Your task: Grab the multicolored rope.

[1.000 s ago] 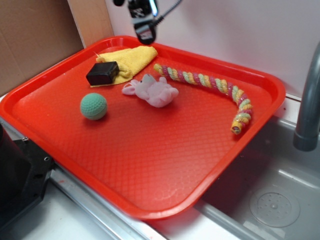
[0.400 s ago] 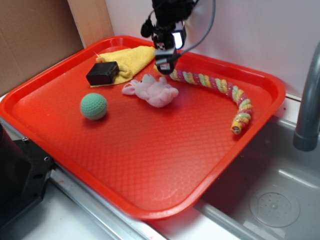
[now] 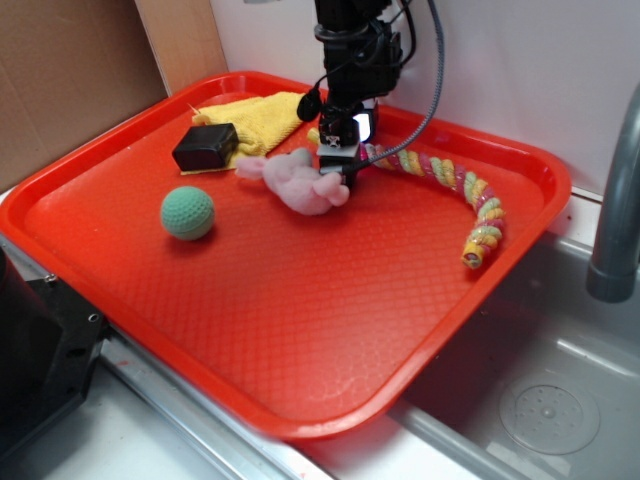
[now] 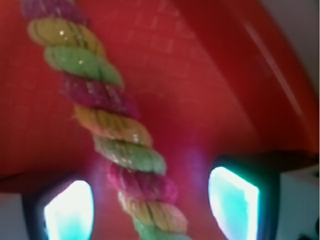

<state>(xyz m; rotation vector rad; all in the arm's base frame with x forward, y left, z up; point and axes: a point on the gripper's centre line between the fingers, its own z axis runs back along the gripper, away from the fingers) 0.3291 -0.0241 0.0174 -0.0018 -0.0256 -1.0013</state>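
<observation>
The multicolored rope (image 3: pixel 450 178), twisted in yellow, pink and green bands, lies along the back right of the red tray (image 3: pixel 300 330). My gripper (image 3: pixel 338 165) is down at the rope's left end, beside the pink plush toy (image 3: pixel 295 182). In the wrist view the rope (image 4: pixel 115 130) runs between my two fingers, one finger (image 4: pixel 70 210) on the left and the other on the right. The jaws stand open, with a gap on each side of the rope. The rope's left tip shows just left of the gripper in the exterior view.
A yellow cloth (image 3: pixel 262 118) and a black box (image 3: pixel 205 146) lie at the tray's back left. A green ball (image 3: pixel 187 212) sits left of centre. A grey sink (image 3: pixel 540 400) with a faucet post (image 3: pixel 615 200) is at the right.
My gripper has come down from above the tray's back rim to the rope's left end. The pink plush has shifted slightly to the left.
</observation>
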